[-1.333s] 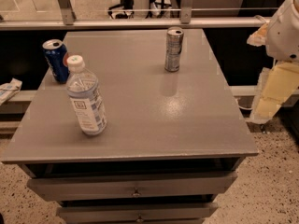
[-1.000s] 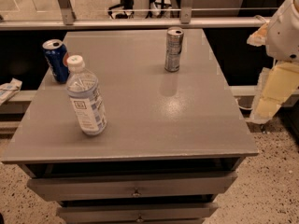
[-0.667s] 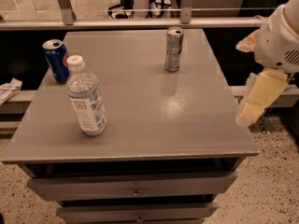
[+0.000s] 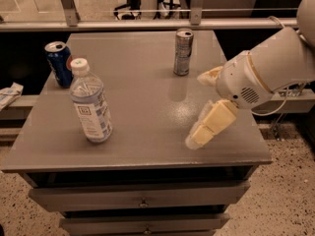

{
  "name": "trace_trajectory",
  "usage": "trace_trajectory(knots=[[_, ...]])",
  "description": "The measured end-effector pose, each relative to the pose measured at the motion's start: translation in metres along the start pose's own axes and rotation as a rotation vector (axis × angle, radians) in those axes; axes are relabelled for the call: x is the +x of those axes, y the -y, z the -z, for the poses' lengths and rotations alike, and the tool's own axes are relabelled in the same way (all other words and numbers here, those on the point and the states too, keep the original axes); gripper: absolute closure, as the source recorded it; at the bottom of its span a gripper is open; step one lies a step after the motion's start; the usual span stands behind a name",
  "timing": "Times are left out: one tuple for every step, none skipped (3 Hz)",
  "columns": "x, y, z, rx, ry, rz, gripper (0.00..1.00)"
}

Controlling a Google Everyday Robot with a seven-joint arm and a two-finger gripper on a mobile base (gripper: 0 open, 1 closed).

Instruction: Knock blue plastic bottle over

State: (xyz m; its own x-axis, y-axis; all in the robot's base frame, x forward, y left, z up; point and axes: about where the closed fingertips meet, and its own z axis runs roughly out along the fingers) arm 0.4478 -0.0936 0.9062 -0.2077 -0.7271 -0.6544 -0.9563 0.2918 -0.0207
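The blue plastic bottle (image 4: 91,104) is clear with a white cap and a blue-and-white label. It stands upright at the front left of the grey table (image 4: 142,107). My gripper (image 4: 196,111) hangs over the table's front right part, well to the right of the bottle and not touching it. Its two cream fingers (image 4: 211,124) are spread apart with nothing between them. The white arm reaches in from the right edge.
A dark blue soda can (image 4: 59,63) stands at the table's left edge behind the bottle. A slim silver can (image 4: 182,51) stands at the back centre, just beyond my gripper. Drawers sit below the tabletop. A railing runs behind the table.
My arm has swung in from beyond the table's right edge to over its front right part, toward the bottle. The bottle and both cans have not moved.
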Motion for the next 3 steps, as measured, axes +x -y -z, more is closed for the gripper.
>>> trace_trajectory(knots=[[-0.045, -0.020, -0.032, -0.082, 0.177, 0.002, 0.00], [-0.074, -0.032, -0.037, -0.122, 0.257, 0.000, 0.00], [-0.071, -0.031, -0.036, -0.118, 0.249, -0.002, 0.00]])
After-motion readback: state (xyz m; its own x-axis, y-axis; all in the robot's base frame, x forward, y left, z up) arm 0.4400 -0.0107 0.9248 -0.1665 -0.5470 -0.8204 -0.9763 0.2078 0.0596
